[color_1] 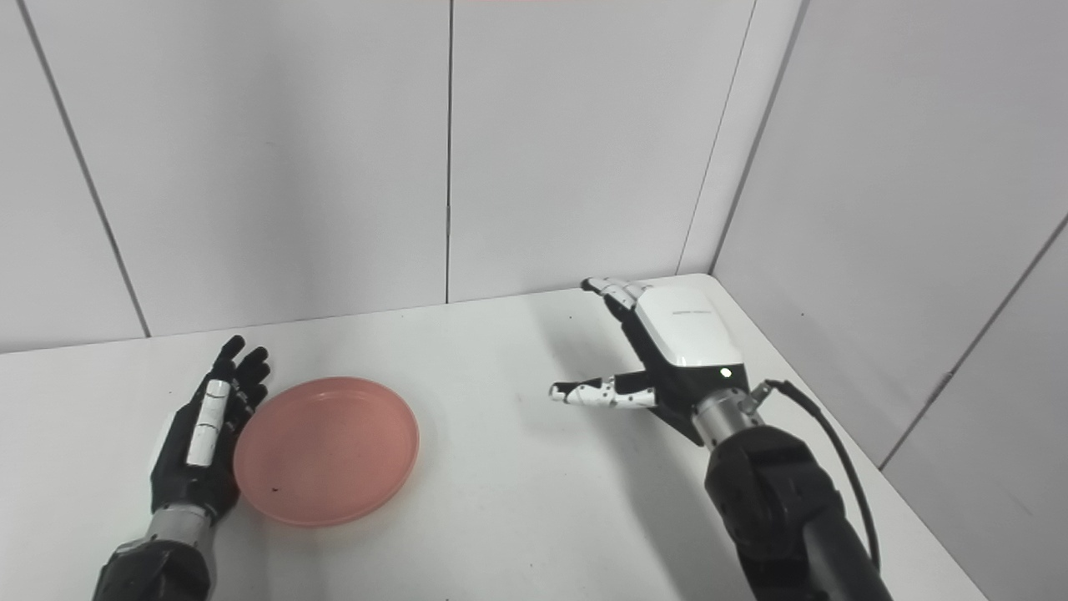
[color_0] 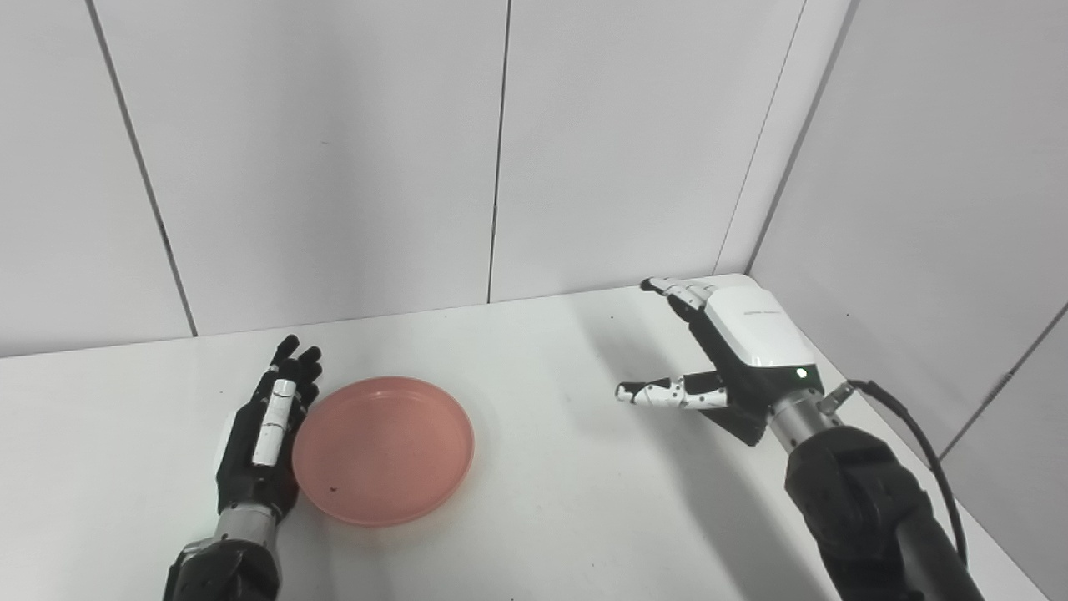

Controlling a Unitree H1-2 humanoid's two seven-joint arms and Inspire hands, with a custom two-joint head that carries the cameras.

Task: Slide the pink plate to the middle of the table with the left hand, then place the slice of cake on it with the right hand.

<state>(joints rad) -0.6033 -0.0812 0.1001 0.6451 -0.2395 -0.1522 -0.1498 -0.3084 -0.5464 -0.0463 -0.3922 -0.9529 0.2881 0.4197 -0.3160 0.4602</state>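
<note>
The pink plate [color_0: 384, 449] lies on the white table [color_0: 542, 401], left of the middle, and is empty. My left hand [color_0: 265, 434] is open, fingers straight and pointing away, its side against the plate's left rim. My right hand [color_0: 734, 355] is open and empty, raised a little above the table at the right, thumb pointing left toward the middle. The slice of cake shows partly behind my right hand in both views. The plate [color_1: 327, 451], left hand [color_1: 207, 434] and right hand [color_1: 667, 355] show the same way in the right eye view.
White wall panels stand behind the table and along its right side, meeting in a corner [color_0: 743, 271] just beyond my right hand. A black cable [color_0: 918, 434] loops from the right wrist.
</note>
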